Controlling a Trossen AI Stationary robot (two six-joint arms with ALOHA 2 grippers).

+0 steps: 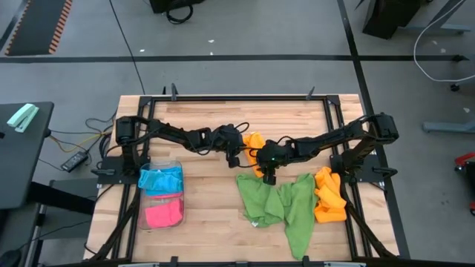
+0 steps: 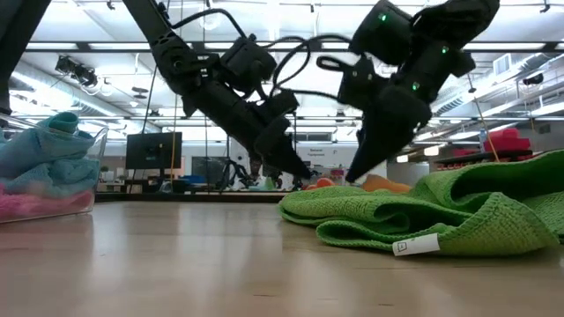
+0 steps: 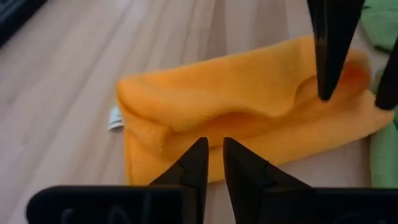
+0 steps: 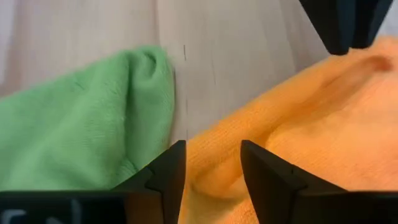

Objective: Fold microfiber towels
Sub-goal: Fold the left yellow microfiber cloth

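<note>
Where the tabletop's near edge runs: two green towels point(image 1: 278, 208) lie crumpled and overlapping, right of the middle, one with a white tag point(image 2: 414, 246) on the hem that faces the near edge.
Near left corner: a clear plastic tray point(image 1: 139, 215) holds a pink towel point(image 1: 163, 213) on its near side and a sky blue towel point(image 1: 159, 180) behind it, both bunched.
Right edge: a heap of orange towels point(image 1: 329, 196) sits just beside the green ones.
Middle of the tabletop: a single orange towel point(image 3: 236, 106) lies folded over into a long strip, one end next to the green cloth.
Right gripper point(image 4: 212, 144): low over the strip's end nearest the green towels, its two fingers clearly parted with orange cloth showing below the gap; nothing is pinched between them.
Left gripper point(image 3: 212, 142): low at the strip's opposite long side, facing the right gripper across the cloth, fingers drawn in to a thin slit with nothing caught in it.
Side edges: both arms reach in from mounts about midway along, left and right.
</note>
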